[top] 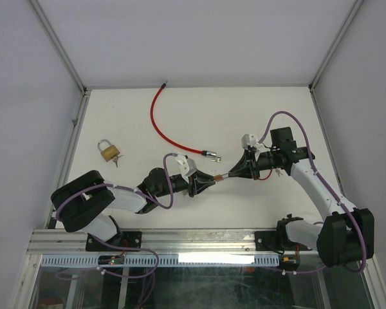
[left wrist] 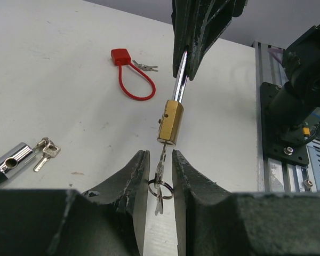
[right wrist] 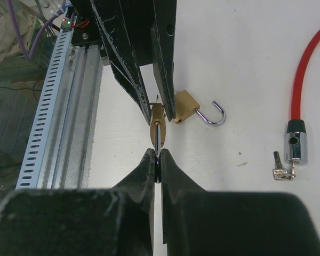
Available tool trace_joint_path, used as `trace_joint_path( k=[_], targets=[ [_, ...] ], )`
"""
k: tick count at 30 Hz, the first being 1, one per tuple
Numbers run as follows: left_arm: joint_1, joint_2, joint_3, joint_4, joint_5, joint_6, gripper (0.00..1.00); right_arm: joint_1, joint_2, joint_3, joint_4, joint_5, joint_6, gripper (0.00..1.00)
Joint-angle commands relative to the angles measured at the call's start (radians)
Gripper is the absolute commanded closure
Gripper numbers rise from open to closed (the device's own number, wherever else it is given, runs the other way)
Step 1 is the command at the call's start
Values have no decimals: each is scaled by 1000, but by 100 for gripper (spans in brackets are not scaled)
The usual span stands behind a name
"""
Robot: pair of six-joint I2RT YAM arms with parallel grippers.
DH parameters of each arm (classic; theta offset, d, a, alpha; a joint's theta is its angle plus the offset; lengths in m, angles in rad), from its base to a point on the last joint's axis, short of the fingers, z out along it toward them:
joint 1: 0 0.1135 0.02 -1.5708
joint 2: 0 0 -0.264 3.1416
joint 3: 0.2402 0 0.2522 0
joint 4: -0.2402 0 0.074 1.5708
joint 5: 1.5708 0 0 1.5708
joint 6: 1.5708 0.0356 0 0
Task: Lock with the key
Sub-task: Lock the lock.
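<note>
The left claw (left wrist: 160,156) is seen narrowly parted, its fingers set either side of the key (left wrist: 161,162) that sits in the end of the padlock (left wrist: 170,122) — a thin gap shows on each side. The right claw (right wrist: 158,156) is closed tight on the shackle (left wrist: 180,85), and the brass body is held clear above the bench (top: 257,116). Both arms are stretched inward, claws pointed tip to tip over the bench's middle.

left pincer (top: 208,181) | right pincer (top: 230,172) | brass padlock (top: 217,177) between; red cable (top: 159,122) beyond
</note>
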Motion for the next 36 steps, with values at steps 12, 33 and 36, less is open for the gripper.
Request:
trace_joint_path(
  k=[12, 33, 36],
  targets=[
    [14, -65, 12, -55, 63, 40, 100, 15, -7, 34, 7, -25, -19, 100],
    [61, -317, -66, -394, -15, 171, 100, 22, 3, 37, 98, 54, 109, 100],
    [79, -338, -74, -397, 18, 149, 100, 18, 0, 37, 104, 53, 116, 100]
  ],
)
